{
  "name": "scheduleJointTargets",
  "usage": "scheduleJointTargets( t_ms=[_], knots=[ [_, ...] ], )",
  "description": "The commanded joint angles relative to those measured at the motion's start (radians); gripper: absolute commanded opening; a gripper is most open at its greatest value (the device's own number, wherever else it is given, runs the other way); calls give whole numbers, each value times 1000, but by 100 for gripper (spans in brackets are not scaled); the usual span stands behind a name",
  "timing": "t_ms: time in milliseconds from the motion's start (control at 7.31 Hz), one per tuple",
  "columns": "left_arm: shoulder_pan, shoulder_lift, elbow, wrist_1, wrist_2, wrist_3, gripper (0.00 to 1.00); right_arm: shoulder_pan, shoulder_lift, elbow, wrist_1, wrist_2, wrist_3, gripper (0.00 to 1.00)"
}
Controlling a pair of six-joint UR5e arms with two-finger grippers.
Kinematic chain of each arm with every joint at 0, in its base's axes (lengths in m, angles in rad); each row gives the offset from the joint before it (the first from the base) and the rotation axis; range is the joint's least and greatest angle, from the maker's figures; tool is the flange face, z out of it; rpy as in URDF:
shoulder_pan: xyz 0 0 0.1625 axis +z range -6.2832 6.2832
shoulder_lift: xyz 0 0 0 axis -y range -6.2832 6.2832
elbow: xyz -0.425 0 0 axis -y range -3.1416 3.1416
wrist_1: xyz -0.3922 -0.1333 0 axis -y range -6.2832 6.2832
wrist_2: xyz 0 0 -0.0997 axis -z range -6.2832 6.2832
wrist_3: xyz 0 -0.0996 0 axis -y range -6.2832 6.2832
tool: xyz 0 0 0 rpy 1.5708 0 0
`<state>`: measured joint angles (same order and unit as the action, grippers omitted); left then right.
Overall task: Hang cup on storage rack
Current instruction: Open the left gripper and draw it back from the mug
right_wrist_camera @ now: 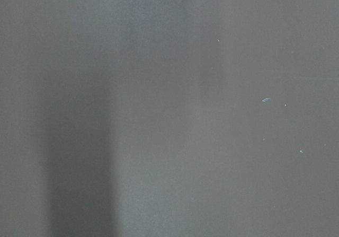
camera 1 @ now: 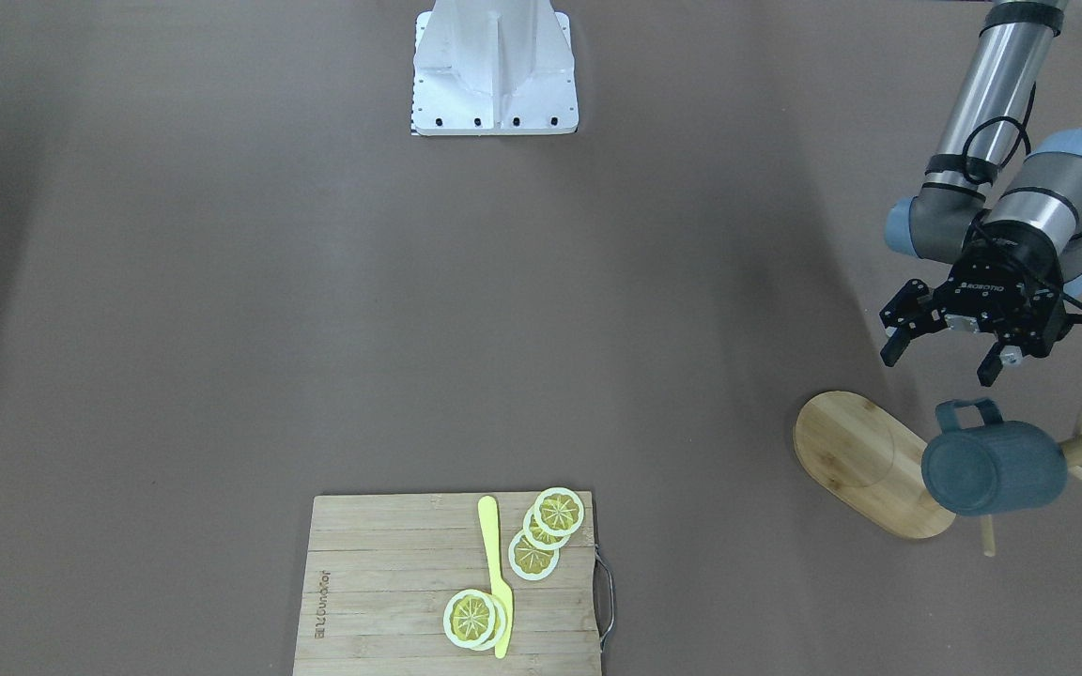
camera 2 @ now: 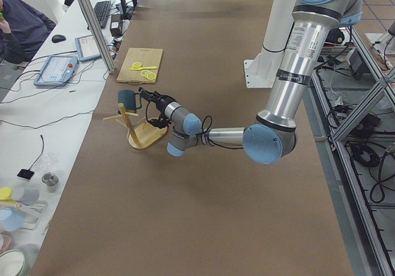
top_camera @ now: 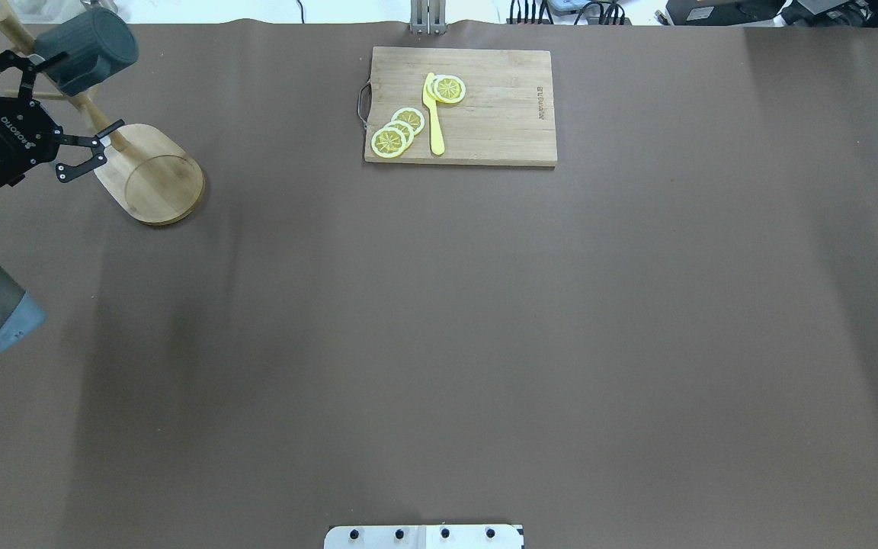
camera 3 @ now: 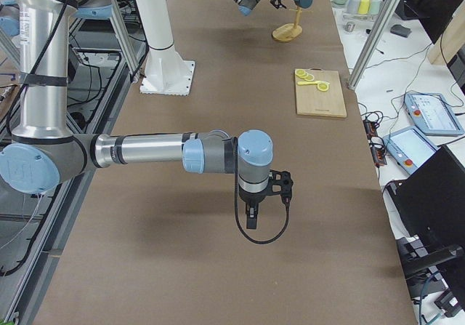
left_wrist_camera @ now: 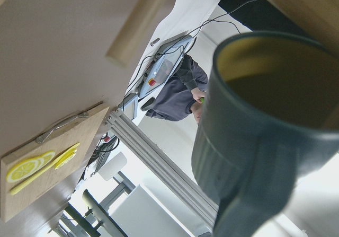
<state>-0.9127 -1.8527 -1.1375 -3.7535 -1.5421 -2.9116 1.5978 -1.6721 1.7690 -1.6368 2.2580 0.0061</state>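
The dark teal cup (camera 1: 992, 467) hangs high on the bamboo storage rack (camera 1: 865, 460), bottom toward the front camera and handle toward my left gripper. I cannot see which peg holds it. My left gripper (camera 1: 939, 364) is open and empty, a short way from the handle and not touching it. In the overhead view the cup (top_camera: 88, 47) sits above the rack's oval base (top_camera: 153, 171), with the left gripper (top_camera: 69, 97) beside it. The left wrist view shows the cup (left_wrist_camera: 265, 141) close up with its yellow inside. My right gripper (camera 3: 251, 217) hangs over bare table far away; it is empty, but I cannot tell whether it is open or closed.
A wooden cutting board (top_camera: 462, 107) with lemon slices (top_camera: 397, 131) and a yellow knife (top_camera: 434, 114) lies at the table's far middle. The robot's white base (camera 1: 494, 66) stands at the near edge. A person sits beyond the table's end (camera 2: 18, 29).
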Motion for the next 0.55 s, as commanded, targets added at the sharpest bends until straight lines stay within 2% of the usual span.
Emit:
scheduleJointTargets(
  t_ms=[0,137,411],
  knots=[
    [2,26,-27,-43,0,3,99,1,-3,0,0,0,0,100],
    [2,36,-43,-49,0,3,99,1,-3,0,0,0,0,100],
    [2,85,-147,-49,1,40,99,1,-3,-2,0,-2,0,100]
  ],
)
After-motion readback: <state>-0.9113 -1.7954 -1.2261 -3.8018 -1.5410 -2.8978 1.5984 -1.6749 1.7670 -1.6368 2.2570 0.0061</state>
